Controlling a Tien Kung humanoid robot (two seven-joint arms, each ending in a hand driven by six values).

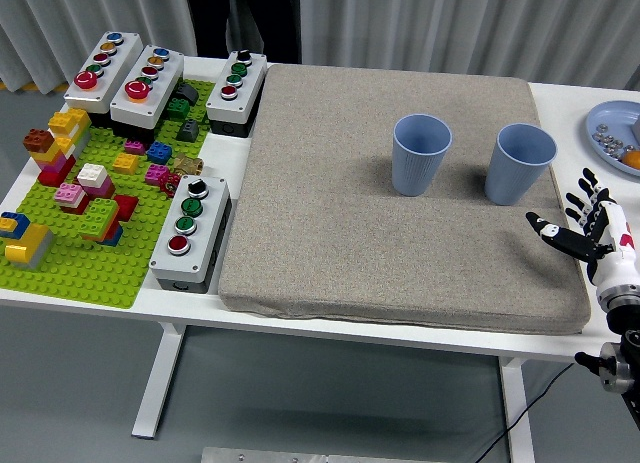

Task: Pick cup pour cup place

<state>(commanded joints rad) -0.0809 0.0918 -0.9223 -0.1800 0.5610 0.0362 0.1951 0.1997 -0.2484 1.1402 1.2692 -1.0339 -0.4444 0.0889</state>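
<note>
Two light blue cups stand upright on the grey mat (400, 273): one (420, 154) near the middle, the other (520, 163) to its right. My right hand (580, 223) is at the mat's right edge, just below and to the right of the right cup, fingers spread and holding nothing. It does not touch the cup. The left arm is out of view.
A green baseplate (90, 243) with several coloured bricks fills the left side. Button boxes sit at its back (125, 75), (236, 91) and at its right (190, 233). A blue plate (615, 133) with small items lies at the far right edge.
</note>
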